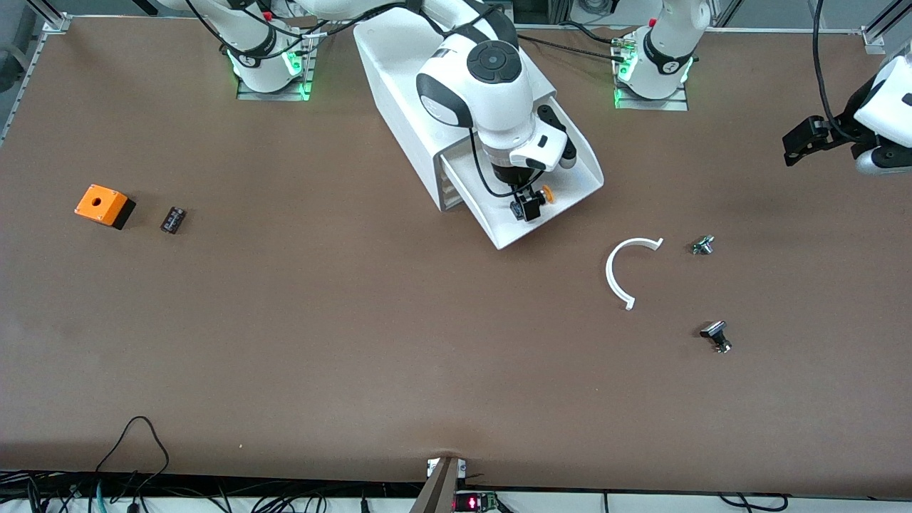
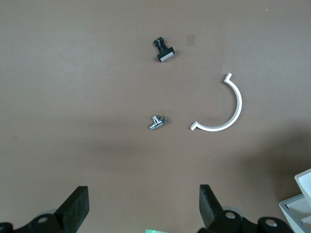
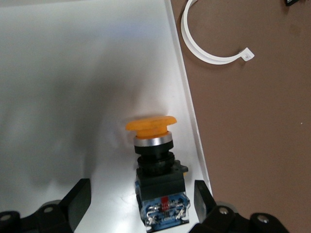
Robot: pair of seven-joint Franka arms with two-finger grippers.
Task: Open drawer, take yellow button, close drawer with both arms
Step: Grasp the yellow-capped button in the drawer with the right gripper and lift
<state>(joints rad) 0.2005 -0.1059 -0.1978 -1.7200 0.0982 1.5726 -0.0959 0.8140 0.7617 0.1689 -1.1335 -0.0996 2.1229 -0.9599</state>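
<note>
Down in the pulled-out top drawer (image 1: 570, 187) of the white cabinet (image 1: 406, 92), the right claw (image 1: 529, 204) hangs low over the tray. From the front camera the arm's wrist hides most of what lies there; only a sliver of orange cap shows beside the black fingers. The right wrist view gives what that camera cannot: the button (image 3: 156, 170) lies on its side on the white drawer floor close to the tray's side wall, orange mushroom cap pointing away from the claw, black body and blue-and-metal base between the two spread fingers (image 3: 77, 199). The fingers stand apart on either side of the body, not pressed on it.

Over at the left arm's end of the counter (image 1: 356, 342), the left claw (image 1: 798, 142) waits in the air, its jaws wide. Its wrist view shows bare brown surface below, with three loose items that the front camera shows only small: a white C-shaped ring (image 2: 226, 109), a little silver metal fitting (image 2: 156, 122) just beside the ring's open end, and a black part with a pale flat face (image 2: 164, 50) nearer the front camera than both.

Toward the right arm's end, well apart from the cabinet, sit an orange square box with a hole (image 1: 103, 205) and a small black block (image 1: 172, 219) beside it.
</note>
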